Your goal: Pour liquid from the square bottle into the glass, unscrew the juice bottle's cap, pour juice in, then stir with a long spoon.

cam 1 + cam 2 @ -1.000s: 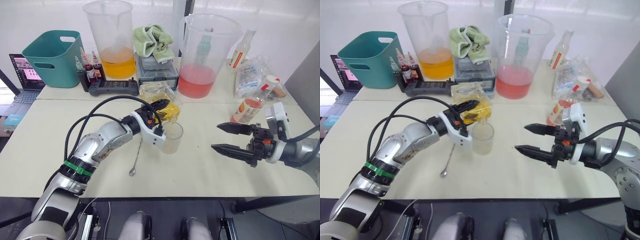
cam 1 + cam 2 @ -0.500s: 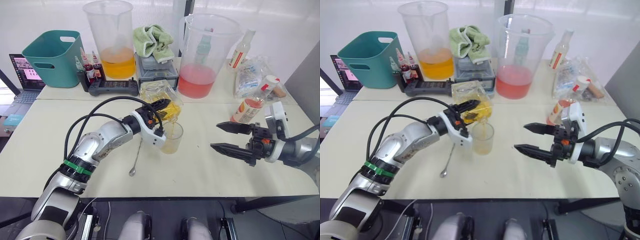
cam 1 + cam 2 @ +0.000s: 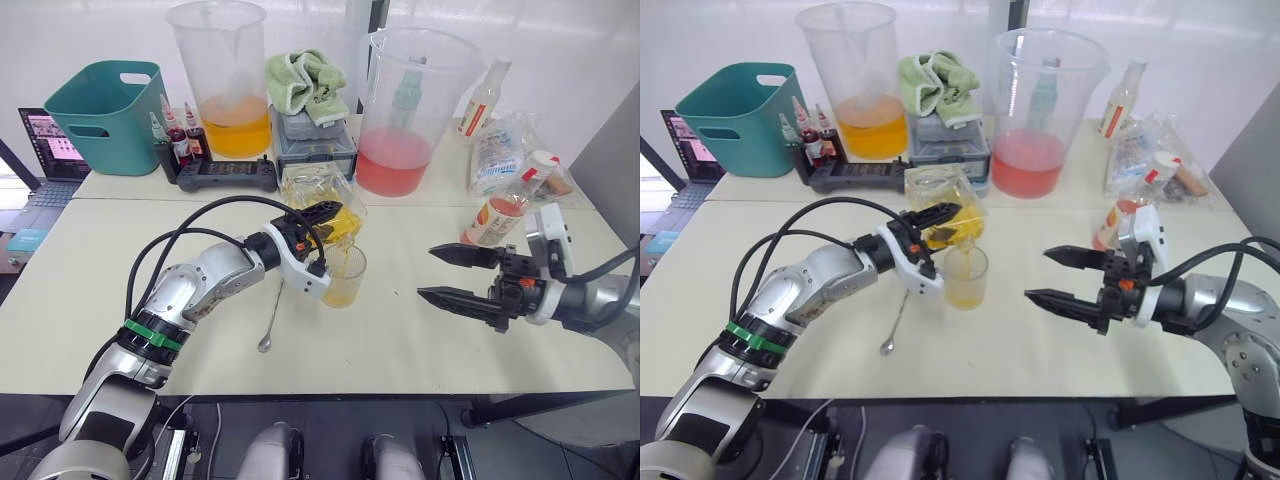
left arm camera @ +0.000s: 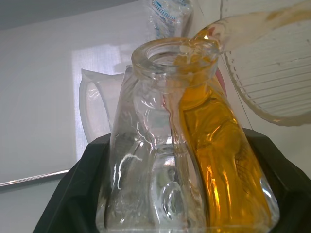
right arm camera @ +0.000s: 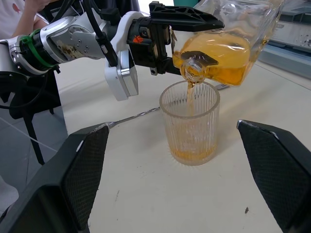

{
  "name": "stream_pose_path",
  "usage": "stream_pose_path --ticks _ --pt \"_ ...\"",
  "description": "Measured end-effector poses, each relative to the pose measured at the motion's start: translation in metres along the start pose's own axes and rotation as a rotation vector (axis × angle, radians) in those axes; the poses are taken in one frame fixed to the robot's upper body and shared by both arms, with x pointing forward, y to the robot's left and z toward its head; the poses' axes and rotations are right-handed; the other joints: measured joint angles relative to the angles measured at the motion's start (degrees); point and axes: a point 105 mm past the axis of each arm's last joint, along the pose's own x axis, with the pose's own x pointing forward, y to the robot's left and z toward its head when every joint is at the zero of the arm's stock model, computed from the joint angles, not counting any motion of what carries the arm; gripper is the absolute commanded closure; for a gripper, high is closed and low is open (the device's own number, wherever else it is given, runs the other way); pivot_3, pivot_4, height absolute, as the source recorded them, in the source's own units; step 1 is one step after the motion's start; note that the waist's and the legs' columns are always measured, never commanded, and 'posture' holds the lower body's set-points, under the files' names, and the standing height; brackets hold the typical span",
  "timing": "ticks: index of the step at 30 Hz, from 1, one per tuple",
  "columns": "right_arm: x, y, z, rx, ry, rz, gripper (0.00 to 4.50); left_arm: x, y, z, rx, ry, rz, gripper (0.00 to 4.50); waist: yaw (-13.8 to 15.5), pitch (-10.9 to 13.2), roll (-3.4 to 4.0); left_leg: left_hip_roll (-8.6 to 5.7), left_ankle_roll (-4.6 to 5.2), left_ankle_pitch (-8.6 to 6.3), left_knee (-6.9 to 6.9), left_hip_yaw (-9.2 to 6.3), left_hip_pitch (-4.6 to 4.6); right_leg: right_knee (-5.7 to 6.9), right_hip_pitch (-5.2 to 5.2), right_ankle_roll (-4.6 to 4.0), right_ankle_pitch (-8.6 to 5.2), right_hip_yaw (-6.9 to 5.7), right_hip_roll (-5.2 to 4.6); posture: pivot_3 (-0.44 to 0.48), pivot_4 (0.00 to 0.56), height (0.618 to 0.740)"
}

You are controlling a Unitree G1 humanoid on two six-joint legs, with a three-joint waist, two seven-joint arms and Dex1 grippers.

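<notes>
My left gripper (image 3: 318, 222) is shut on the square bottle (image 3: 322, 193), a squat clear glass bottle tipped neck-down over the glass (image 3: 344, 275). A thin stream of yellow liquid (image 5: 190, 99) runs from the neck into the ribbed tumbler (image 5: 190, 121), which holds a shallow yellow layer. In the left wrist view the bottle (image 4: 180, 160) sits between the black fingers. The long spoon (image 3: 272, 318) lies flat on the table just left of the glass. My right gripper (image 3: 428, 271) hovers open to the right of the glass. Behind it leans the juice bottle (image 3: 497, 215) with its white cap (image 3: 541, 160).
Along the back stand a teal bin (image 3: 105, 115), a big jug of orange fluid (image 3: 225, 85), a green cloth on a grey box (image 3: 308, 85), a big jug of pink fluid (image 3: 405, 120), a black controller (image 3: 227, 175), small dropper bottles (image 3: 178, 135) and a plastic bag (image 3: 500, 150).
The yellow level in the glass has risen as the pouring goes on. The bottle is tipped slightly further. My right gripper has drifted a little towards the glass.
</notes>
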Motion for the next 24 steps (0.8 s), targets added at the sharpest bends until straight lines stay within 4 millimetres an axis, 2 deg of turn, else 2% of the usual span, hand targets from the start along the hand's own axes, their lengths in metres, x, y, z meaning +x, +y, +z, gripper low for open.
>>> stream_pose_path --ticks 6,12,20,24 --pt "0.0 0.0 0.0 0.003 0.0 0.001 0.03 0.001 0.0 0.0 -0.008 0.0 0.003 1.71 0.0 0.0 0.0 0.0 0.0 0.0 0.0 0.0 0.0 0.0 0.0 0.0 0.0 0.0 0.0 0.0 0.15 0.739" --pt "0.001 -0.002 0.003 -0.006 -0.006 0.003 0.03 0.006 0.005 0.003 -0.124 0.003 0.008 1.71 0.0 0.0 0.0 0.01 0.0 0.0 0.03 0.0 0.0 0.01 -0.01 0.0 0.0 0.0 0.0 0.0 0.15 0.739" --pt "0.001 -0.003 0.003 -0.006 -0.004 -0.001 0.03 0.007 0.03 -0.005 -0.283 0.021 0.067 1.71 -0.1 0.0 0.0 0.0 0.0 0.0 0.04 0.0 0.0 0.03 -0.02 0.0 0.0 0.01 0.0 0.0 0.15 0.739" --pt "0.001 -0.003 0.005 -0.011 -0.006 0.013 0.03 0.009 0.038 -0.01 -0.479 0.043 0.092 1.71 -0.1 0.0 0.0 0.0 0.0 0.0 0.12 0.0 -0.01 0.03 0.0 0.0 0.0 0.0 0.0 0.0 0.15 0.739"
